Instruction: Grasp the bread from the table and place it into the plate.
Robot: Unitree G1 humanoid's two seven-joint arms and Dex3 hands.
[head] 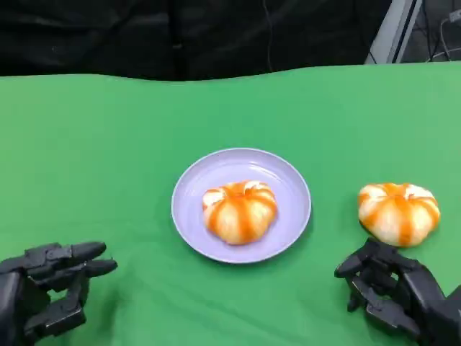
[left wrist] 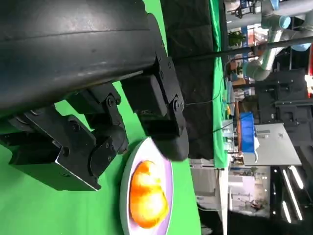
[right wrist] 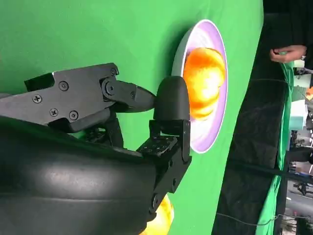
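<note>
The right robot hand (head: 392, 288), fingers closed and empty, sits just beside the table bread (head: 398, 212).

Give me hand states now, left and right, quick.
Left hand: open, holding nothing.
Right hand: closed, holding nothing, just short of the bread on the table.

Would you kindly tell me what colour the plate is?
The plate is pale lilac, clearest in the head view.
</note>
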